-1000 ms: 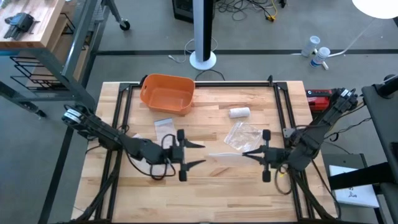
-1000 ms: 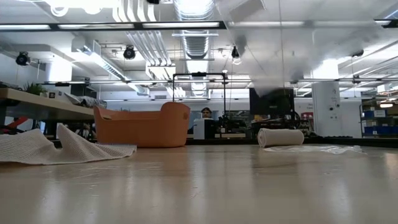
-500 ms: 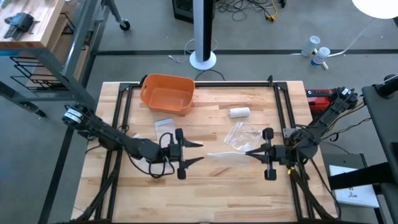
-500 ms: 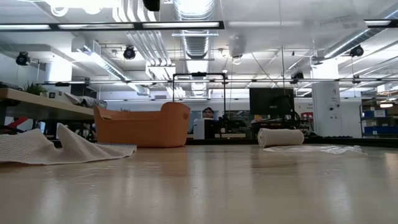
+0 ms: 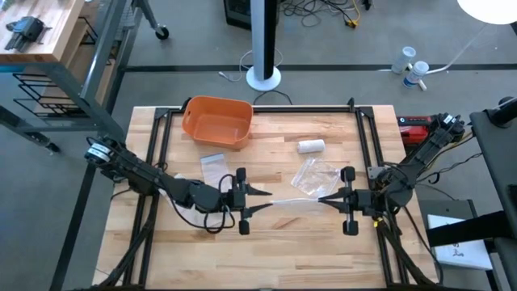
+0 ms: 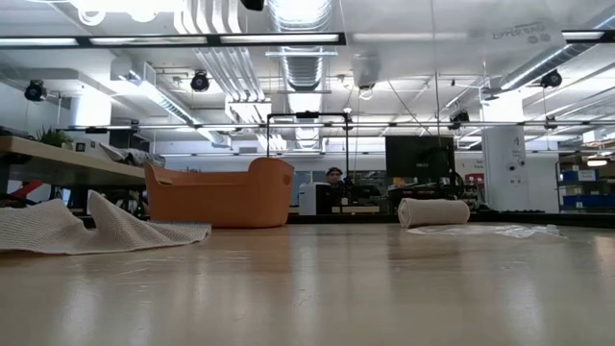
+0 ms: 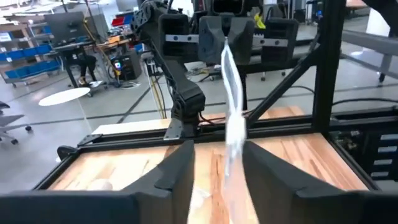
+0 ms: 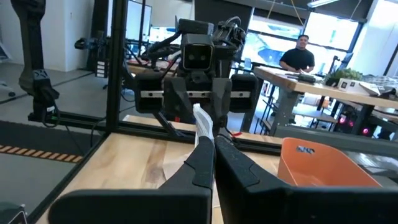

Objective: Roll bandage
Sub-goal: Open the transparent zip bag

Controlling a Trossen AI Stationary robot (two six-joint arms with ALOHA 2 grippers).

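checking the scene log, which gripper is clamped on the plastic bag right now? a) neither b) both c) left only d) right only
d: the right gripper has its fingers pinched on the edge of the plastic bag, while the left gripper is open, with the bag passing loosely between its spread fingers.

Pale wooden table (image 5: 266, 242) looks smooth; bag thin clear plastic.
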